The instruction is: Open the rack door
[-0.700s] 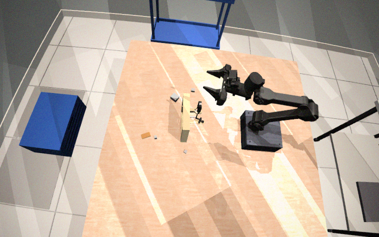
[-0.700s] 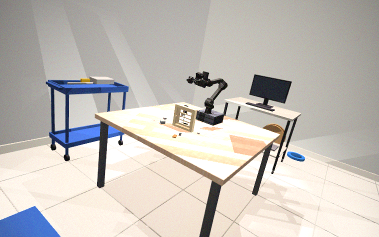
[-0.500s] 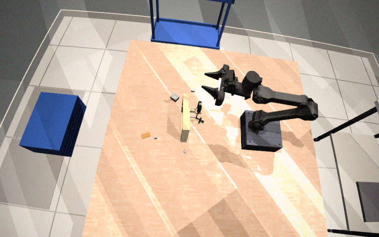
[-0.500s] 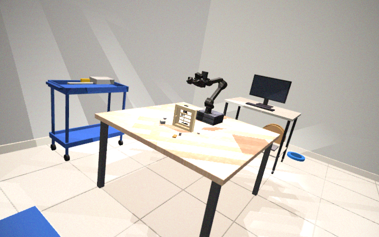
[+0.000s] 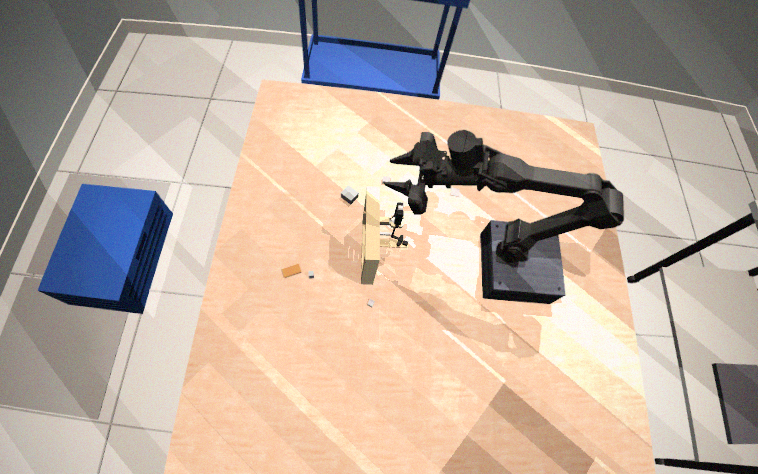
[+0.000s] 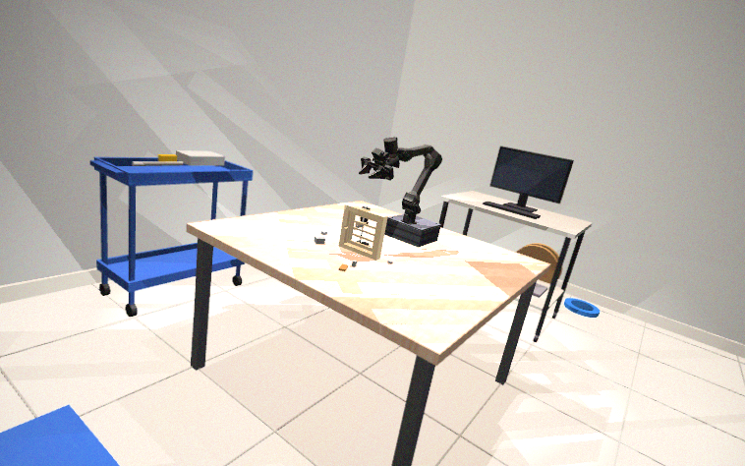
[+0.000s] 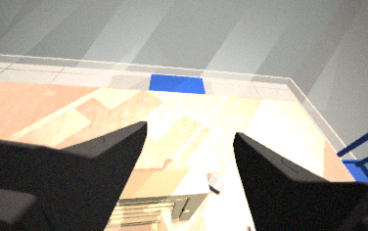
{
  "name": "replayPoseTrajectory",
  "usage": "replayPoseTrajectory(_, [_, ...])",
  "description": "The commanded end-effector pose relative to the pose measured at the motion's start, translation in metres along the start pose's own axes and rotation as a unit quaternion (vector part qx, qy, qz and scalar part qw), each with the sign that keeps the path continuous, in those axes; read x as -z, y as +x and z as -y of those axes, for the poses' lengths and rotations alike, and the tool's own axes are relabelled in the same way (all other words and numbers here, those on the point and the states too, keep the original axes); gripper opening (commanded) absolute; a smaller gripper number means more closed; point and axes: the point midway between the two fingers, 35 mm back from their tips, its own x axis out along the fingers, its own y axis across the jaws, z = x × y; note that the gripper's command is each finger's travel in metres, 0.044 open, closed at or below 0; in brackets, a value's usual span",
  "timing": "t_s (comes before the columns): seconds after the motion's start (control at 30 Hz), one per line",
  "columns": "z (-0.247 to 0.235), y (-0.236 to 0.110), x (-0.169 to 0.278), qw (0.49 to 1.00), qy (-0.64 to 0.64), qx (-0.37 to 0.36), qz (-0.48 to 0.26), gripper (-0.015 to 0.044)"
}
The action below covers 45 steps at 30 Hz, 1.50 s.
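hovering above table (image 5: 313, 357) (image 6: 351, 285) (image 7: 191, 110) | end effector (image 5: 389, 172) (image 6: 366, 171) (image 7: 190, 132) partly open | fingers (image 5: 403, 158) apart, gripping nothing

Table top: pale wood grain on the light-brown rectangular table (image 5: 313, 357) (image 6: 351, 296), smooth-looking
Frame: matt, wood-like surface on the upright tan rectangular frame (image 5: 370, 234) (image 6: 345, 227)
Gripper: matt, plastic-looking black pointed gripper (image 5: 392, 173) (image 6: 364, 171) (image 7: 190, 132)
Cart: smooth, painted-looking finish on the blue two-shelf cart (image 5: 368, 65) (image 6: 132, 236)
Floor: smooth pale square tiles (image 6: 280, 374)
Screen: dark, smooth panel on the black rectangular monitor (image 6: 530, 174)
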Motion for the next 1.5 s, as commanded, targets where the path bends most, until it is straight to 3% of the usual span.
replayPoseTrajectory(0.0, [0.001, 0.010, 0.009, 0.999, -0.010, -0.001, -0.053, 0.0292])
replayPoseTrajectory(0.57, [0.000, 0.033, 0.060, 0.956, -0.043, -0.026, -0.291, 0.0292])
replayPoseTrajectory(1.17, [-0.002, 0.024, 0.104, 0.848, -0.070, -0.071, -0.521, 0.0292])
replayPoseTrajectory(1.47, [-0.002, 0.024, 0.110, 0.836, -0.071, -0.076, -0.539, 0.0292])
